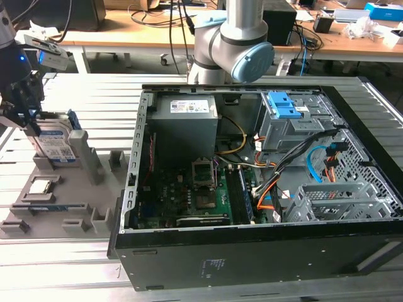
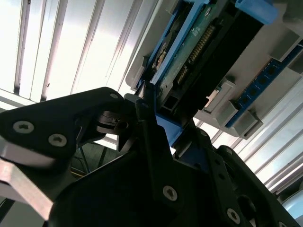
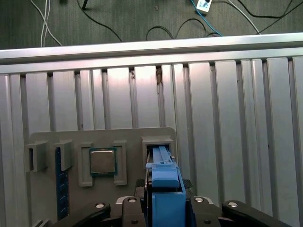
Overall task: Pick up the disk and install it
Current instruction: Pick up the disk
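Observation:
The disk point(image 1: 55, 143), silver with a white-and-blue label and a blue frame, stands on edge in a slot of the grey fixture plate point(image 1: 63, 198) at the exterior view's left. My gripper point(image 1: 25, 118) is down over its upper end. In the second wrist view the black fingers point(image 2: 144, 111) press against both sides of the blue-framed disk point(image 2: 187, 52), with my gripper point(image 2: 163, 118) shut on it. In the first wrist view the disk's blue edge point(image 3: 164, 177) runs between the finger bases of my gripper point(image 3: 164, 204).
The open computer case point(image 1: 252, 251) lies at the exterior view's right, with a blue-fronted drive cage point(image 1: 286, 113) at its back and an empty metal cage point(image 1: 334, 201) near the front. On the fixture plate sit a square chip point(image 3: 102, 161) and a blue memory stick point(image 3: 58, 182).

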`<state>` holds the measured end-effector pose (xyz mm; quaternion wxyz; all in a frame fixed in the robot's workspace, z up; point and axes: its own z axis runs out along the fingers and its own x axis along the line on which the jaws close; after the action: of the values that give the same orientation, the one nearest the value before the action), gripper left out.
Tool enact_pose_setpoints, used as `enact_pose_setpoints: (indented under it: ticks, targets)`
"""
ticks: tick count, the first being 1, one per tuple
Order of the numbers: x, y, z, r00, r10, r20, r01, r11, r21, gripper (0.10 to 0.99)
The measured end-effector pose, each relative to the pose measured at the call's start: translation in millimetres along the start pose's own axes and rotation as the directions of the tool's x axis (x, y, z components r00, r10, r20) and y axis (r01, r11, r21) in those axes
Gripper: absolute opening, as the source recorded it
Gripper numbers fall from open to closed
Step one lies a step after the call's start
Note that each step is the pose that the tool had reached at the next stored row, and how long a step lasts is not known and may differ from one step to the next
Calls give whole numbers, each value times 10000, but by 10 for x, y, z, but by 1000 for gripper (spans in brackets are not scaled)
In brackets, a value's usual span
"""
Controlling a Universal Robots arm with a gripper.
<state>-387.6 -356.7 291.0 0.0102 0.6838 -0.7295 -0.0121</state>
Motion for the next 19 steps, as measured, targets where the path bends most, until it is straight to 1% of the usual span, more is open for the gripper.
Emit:
enact_pose_setpoints:
  ticks: [5,7,8,10,11,14,15,17,19]
  targets:
    - [-1,0,0,10000,2,-12,-2,10000,1,369]
    - [-1,0,-20,10000,0,-15,0,10000,2,369]
    - [-1,1,-46,10000,0,-17,0,10000,1,369]
    - [-5,5,-128,10000,2,-25,-2,10000,3,369]
    - [-8,6,-153,10000,2,-30,-2,10000,2,369]
    - [-14,9,-251,10000,2,-74,-2,10000,5,369]
    - [-17,11,-300,10000,3,-98,-3,10000,7,369]
    - [-19,12,-355,9999,3,-115,-3,10000,7,369]
    - [-22,15,-440,9999,4,-137,-4,10000,8,369]
